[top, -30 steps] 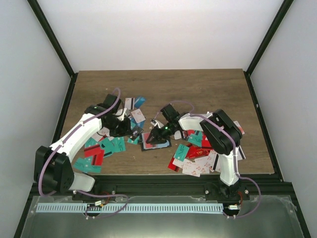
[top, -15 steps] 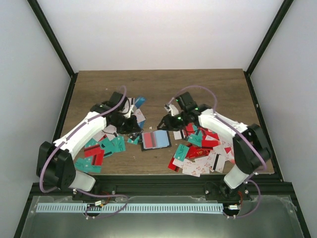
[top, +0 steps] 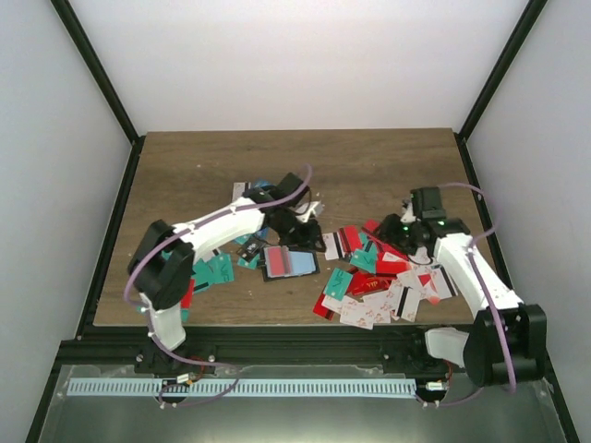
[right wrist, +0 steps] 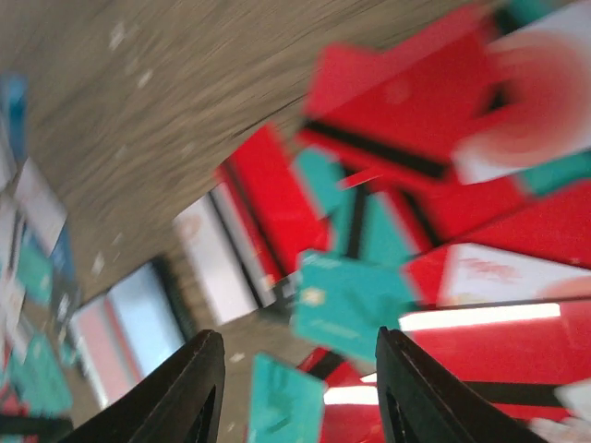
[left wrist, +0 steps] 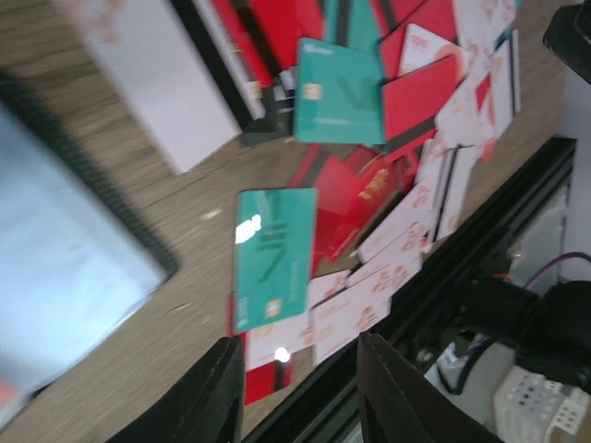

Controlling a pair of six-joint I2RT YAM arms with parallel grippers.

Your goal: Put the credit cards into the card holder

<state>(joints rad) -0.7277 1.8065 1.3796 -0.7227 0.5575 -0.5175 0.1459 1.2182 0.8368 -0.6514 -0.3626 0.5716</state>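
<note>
Left pincer (left wrist: 297, 395), right pincer (right wrist: 300, 392): jaws parted, empty.

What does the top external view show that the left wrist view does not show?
Only the top external view: the right gripper and the teal cards beside the left arm. Only the left wrist view: the left gripper seen open and empty. Both: the open card holder and a single teal card near the front edge.
</note>
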